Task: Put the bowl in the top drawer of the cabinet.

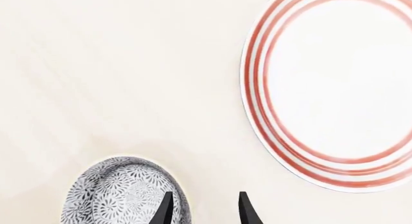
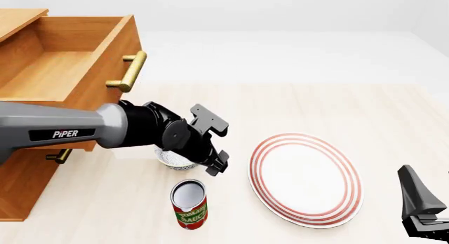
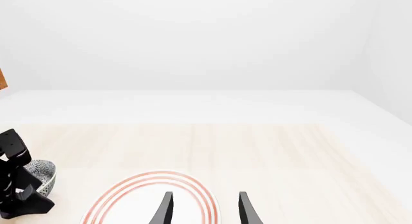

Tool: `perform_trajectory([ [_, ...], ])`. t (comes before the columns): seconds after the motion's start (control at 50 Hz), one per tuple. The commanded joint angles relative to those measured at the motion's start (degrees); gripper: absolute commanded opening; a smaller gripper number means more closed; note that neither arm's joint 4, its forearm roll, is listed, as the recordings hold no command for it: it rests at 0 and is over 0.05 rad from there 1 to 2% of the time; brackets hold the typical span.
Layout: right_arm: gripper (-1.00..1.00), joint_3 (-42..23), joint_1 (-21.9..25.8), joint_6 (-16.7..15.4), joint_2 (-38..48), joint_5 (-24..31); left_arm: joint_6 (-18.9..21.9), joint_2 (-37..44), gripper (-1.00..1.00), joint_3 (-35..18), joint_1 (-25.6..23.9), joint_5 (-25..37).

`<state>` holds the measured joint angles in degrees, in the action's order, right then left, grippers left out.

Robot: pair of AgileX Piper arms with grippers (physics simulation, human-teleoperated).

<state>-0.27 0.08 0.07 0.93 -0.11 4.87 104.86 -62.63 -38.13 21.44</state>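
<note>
1. Left wrist view: the left gripper (image 1: 204, 208) had its two dark fingers parted w/ a clear gap, nothing between them. One fingertip overlapped the rim of the bowl (image 1: 122, 192); the other stood over bare table. Contact w/ the rim: can't tell.
2. Front view: the left gripper (image 2: 210, 159) hung over the bowl (image 2: 171, 159), which sat on the table, mostly hidden by the wrist, just beyond the can.
3. The right gripper (image 2: 424, 212) sat low at the near right edge, well apart from the bowl. Right wrist view showed its fingers (image 3: 166, 208) spread, holding nothing, above the near rim of the plate (image 3: 122, 195).
4. The top drawer (image 2: 67, 65) was pulled out, inside bare wood, brass handle (image 2: 130, 71) on its front. It belonged to the cabinet (image 2: 28, 186) at far left, w/ a lower handle (image 2: 59, 156) partly seen.
5. Surface: pale wood-grain table (image 2: 337, 107); backdrop plain white.
6. Count: 1 bowl, 1 plate (image 2: 306, 178) w/ red rings, 1 tomato sauce can (image 2: 189, 204) upright, top open, near the plate; 2 grippers; 2 handles in sight.
</note>
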Motion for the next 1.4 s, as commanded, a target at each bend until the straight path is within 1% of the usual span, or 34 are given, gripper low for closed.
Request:
perform_trajectory([
  [0.02, 1.00, 0.0, 0.0, 0.0, 0.0, 0.0, -0.1, 0.5, 1.00, 0.4, 0.4, -0.6],
  [0.32, 1.00, 0.0, 0.1, 0.0, -0.1, 0.0, -0.4, 1.2, 1.00, 1.1, 0.6, -1.7],
  [0.48, 1.00, 0.0, 0.1, 0.0, -0.1, 0.0, -2.5, 1.6, 1.00, 2.3, -0.3, -3.5],
  [0.56, 1.00, 0.0, 0.0, 0.0, 0.0, 0.0, -1.7, 1.5, 1.00, 2.4, -0.2, -3.4],
  [0.82, 1.00, 0.0, 0.0, 0.0, 0.0, 0.0, -1.5, 1.3, 1.00, 2.5, 0.4, -3.5],
  [0.84, 1.00, 0.0, 0.0, 0.0, 0.0, 0.0, -0.2, 1.2, -1.00, 2.1, 1.2, -3.6],
  [0.86, 1.00, 0.0, 0.0, 0.0, 0.0, 0.0, -0.2, 1.2, -1.00, 2.1, 1.2, -3.6],
  [0.88, 1.00, 0.0, 0.0, 0.0, 0.0, 0.0, -1.7, 1.0, -1.00, 2.5, 0.1, -3.6],
  [1.0, 1.00, 0.0, 0.0, 0.0, 0.0, 0.0, -2.0, 0.5, -1.00, 3.0, -0.5, -3.9],
  [1.1, 1.00, 0.0, 0.0, 0.0, 0.0, 0.0, -1.3, 0.3, -1.00, 2.2, 0.1, -3.1],
  [1.22, 1.00, 0.0, 0.0, 0.0, 0.0, 0.0, -0.7, -0.6, -1.00, 2.1, -0.4, -2.4],
  [1.4, 1.00, 0.0, 0.0, 0.0, 0.0, 0.0, 2.0, -2.9, -1.00, -0.5, 0.6, 1.4],
])
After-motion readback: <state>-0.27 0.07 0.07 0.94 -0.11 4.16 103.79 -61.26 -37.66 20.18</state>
